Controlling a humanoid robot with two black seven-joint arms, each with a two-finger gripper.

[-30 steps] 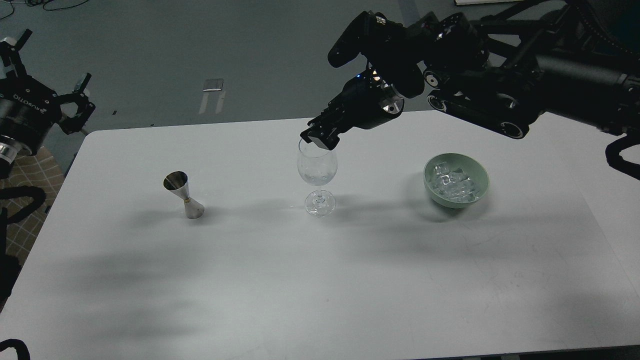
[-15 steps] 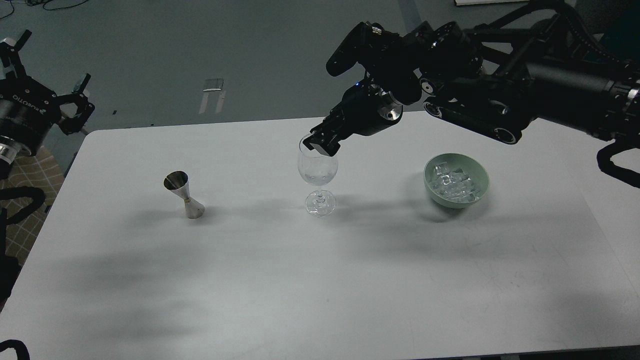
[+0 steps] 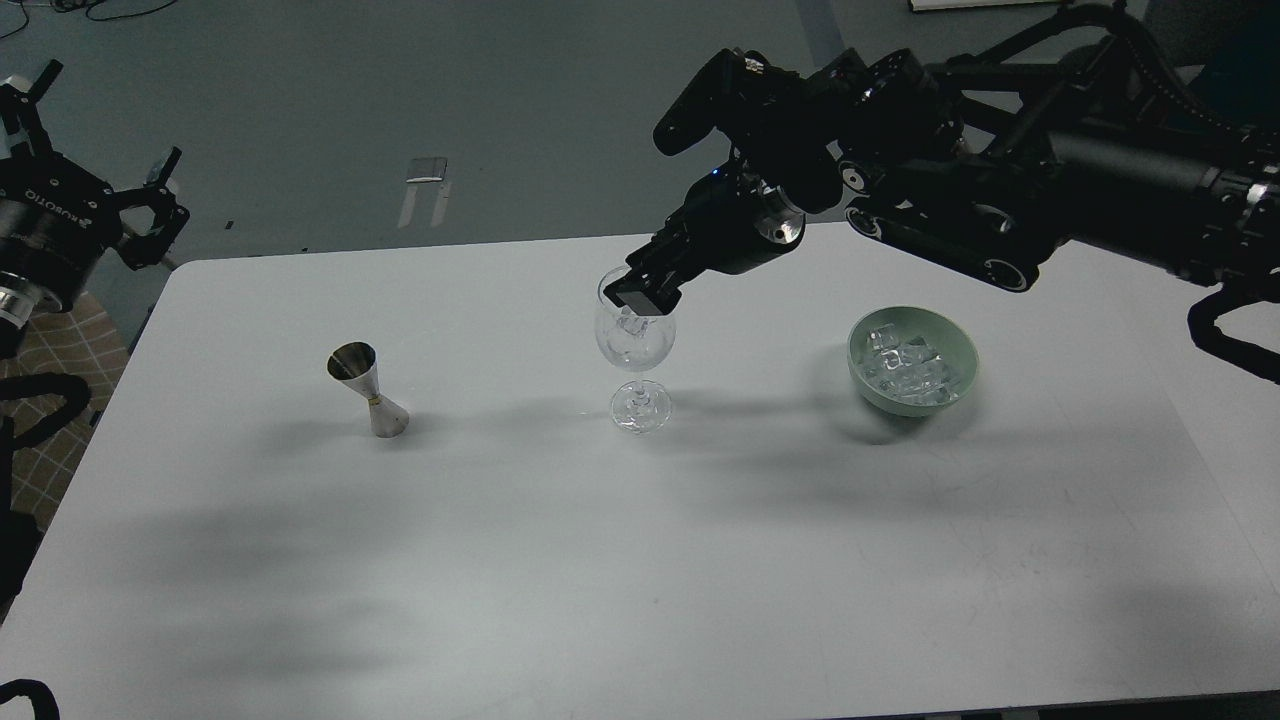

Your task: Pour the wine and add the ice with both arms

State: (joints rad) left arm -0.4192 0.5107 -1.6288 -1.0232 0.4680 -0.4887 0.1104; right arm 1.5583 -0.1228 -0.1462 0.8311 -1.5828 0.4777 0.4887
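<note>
On our white table (image 3: 560, 560), ice (image 3: 908, 368) fills the green bowl (image 3: 960, 352) right of the wine glass (image 3: 634, 345). Our right gripper (image 3: 640, 295) dips into the glass's mouth; we cannot tell its grip. Our left gripper (image 3: 150, 205), spread, hangs off-table beyond the jigger (image 3: 366, 389).

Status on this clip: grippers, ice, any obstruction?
Right gripper at wine glass rim, grip unclear. Left gripper parked off table. Ice in green bowl. Jigger clear of path.
</note>
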